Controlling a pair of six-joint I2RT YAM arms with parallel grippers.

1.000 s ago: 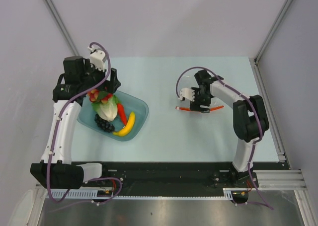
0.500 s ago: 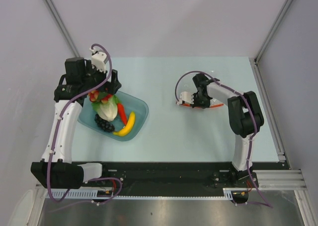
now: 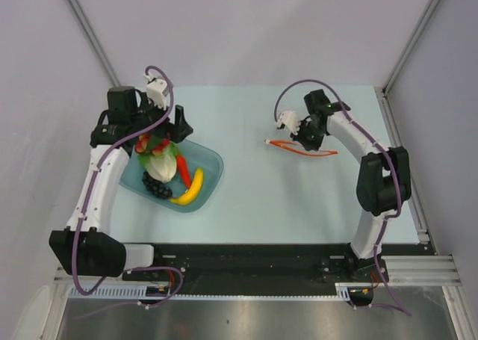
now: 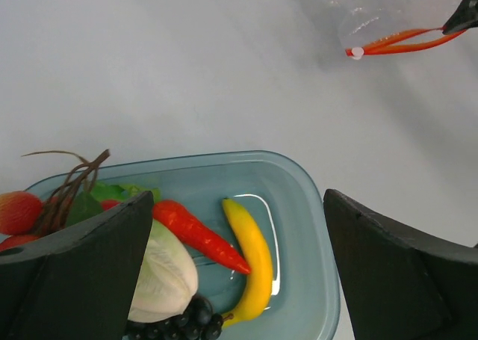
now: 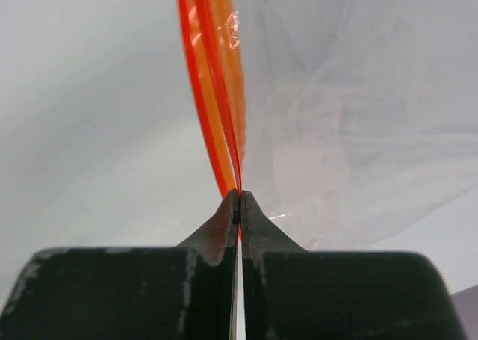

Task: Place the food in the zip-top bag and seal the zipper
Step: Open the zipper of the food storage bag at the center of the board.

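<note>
Five foods waiting, nothing bagged yet

Berries (image 3: 142, 142), cabbage (image 3: 160, 163), grapes (image 3: 157, 187), pepper (image 3: 183, 170) and banana (image 3: 190, 188) are all lying in the teal bowl (image 3: 213, 161). The zip-top bag (image 5: 336, 131) is sitting well right of the bowl, its zipper (image 5: 213, 93) gaping. The right hand (image 5: 239, 198), wide a second ago, is now pinching the zipper tight. The left hand (image 4: 235, 198) is hovering over the bowl, fully spread and empty.

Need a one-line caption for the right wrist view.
Right end effector pinched shut on the red-orange zipper at the mouth of the clear zip-top bag.
</note>
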